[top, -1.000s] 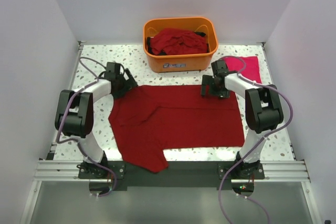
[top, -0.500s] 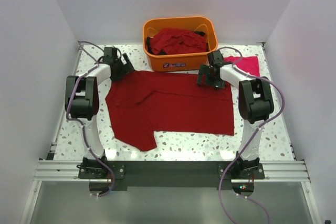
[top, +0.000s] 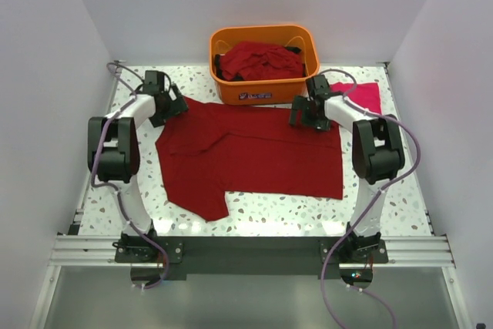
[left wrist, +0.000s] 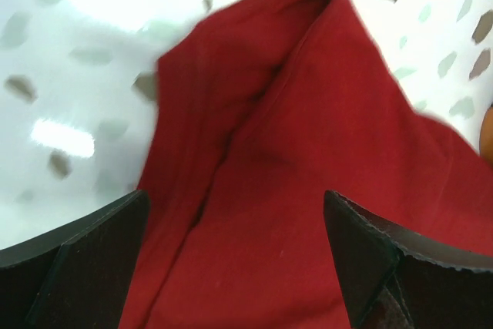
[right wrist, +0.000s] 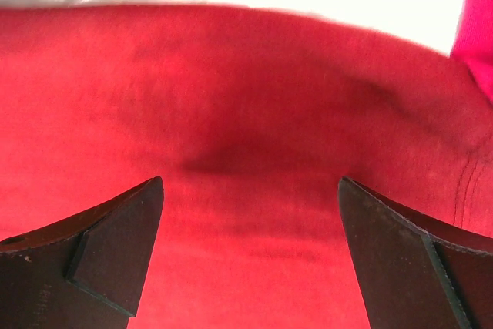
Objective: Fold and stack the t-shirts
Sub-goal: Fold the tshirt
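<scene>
A dark red t-shirt (top: 254,156) lies spread flat on the speckled table, one sleeve pointing to the near edge. My left gripper (top: 176,107) is open over the shirt's far left corner; in the left wrist view (left wrist: 235,225) the bunched cloth (left wrist: 293,113) lies between and below the spread fingers (left wrist: 85,256). My right gripper (top: 303,115) is open over the far right corner, with smooth cloth (right wrist: 246,113) under it in the right wrist view (right wrist: 250,217). A brighter pinkish-red shirt (top: 362,98) lies folded at the far right and shows in the right wrist view (right wrist: 477,28).
An orange plastic tub (top: 266,86) stands at the back centre and holds several crumpled dark red shirts (top: 258,59). Its edge shows in the left wrist view (left wrist: 487,132). White walls close in the table (top: 254,209) on three sides.
The spread shirt was dragged away from the near edge toward the tub, then stayed put. The left gripper has since shifted a little to the left. Both arms reach far out.
</scene>
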